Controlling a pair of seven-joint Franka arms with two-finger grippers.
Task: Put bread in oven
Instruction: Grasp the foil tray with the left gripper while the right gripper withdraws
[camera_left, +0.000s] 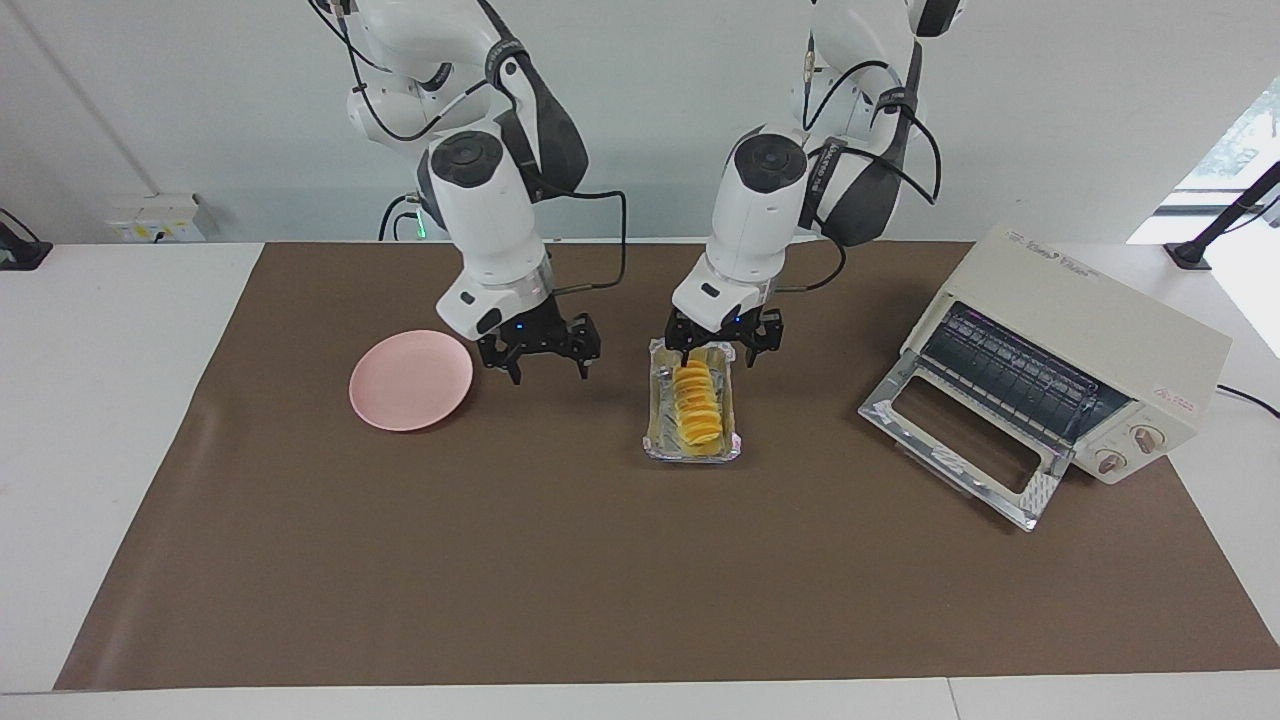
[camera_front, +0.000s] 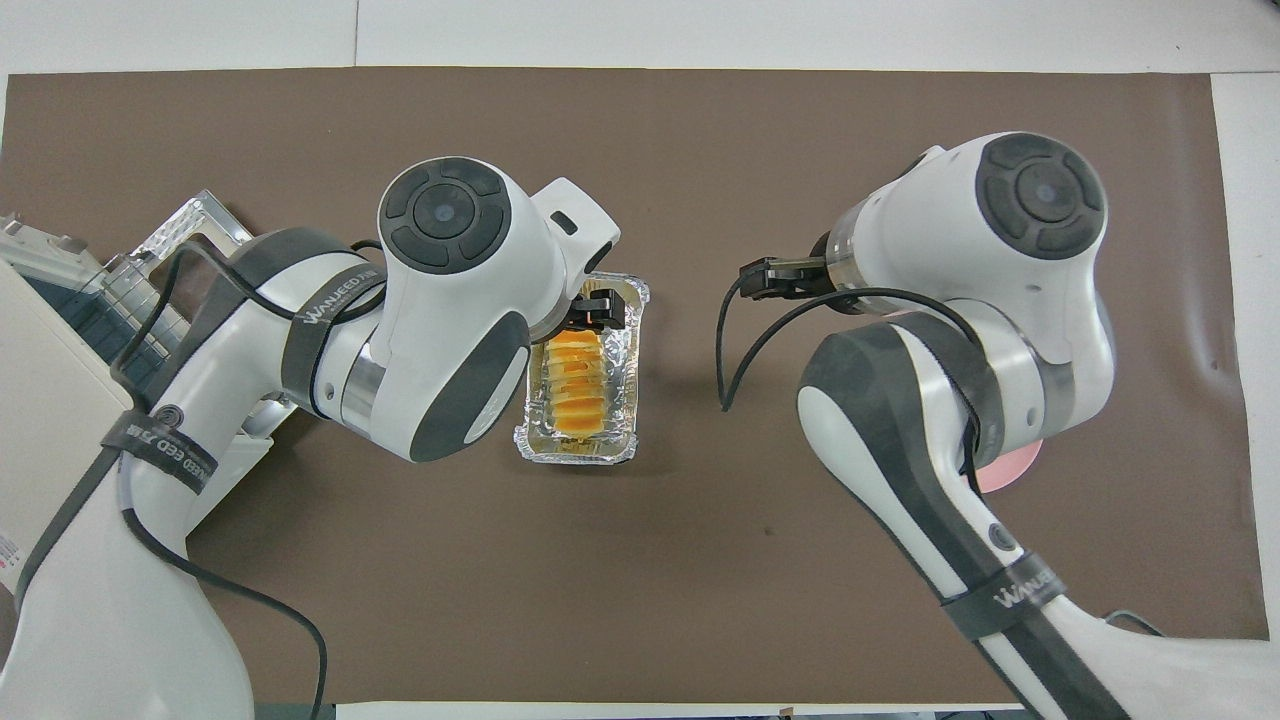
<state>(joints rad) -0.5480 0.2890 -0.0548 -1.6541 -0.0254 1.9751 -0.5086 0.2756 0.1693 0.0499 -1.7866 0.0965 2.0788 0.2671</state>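
The bread (camera_left: 698, 405), a ridged golden loaf, lies in a crinkled silver foil tray (camera_left: 655, 440) in the middle of the brown mat; it also shows in the overhead view (camera_front: 575, 385). My left gripper (camera_left: 718, 356) hangs open over the tray's end farther from the robots, above the bread and not holding it; the left gripper (camera_front: 598, 308) partly covers the tray from above. The cream-white oven (camera_left: 1080, 330) stands at the left arm's end of the table with its glass door (camera_left: 960, 440) dropped open. My right gripper (camera_left: 548, 372) is open and empty, well above the mat between the pink plate and the tray.
A round pink plate (camera_left: 411, 379) lies toward the right arm's end; in the overhead view only a sliver of the plate (camera_front: 1010, 465) shows under the right arm. The brown mat (camera_left: 500, 560) covers most of the white table.
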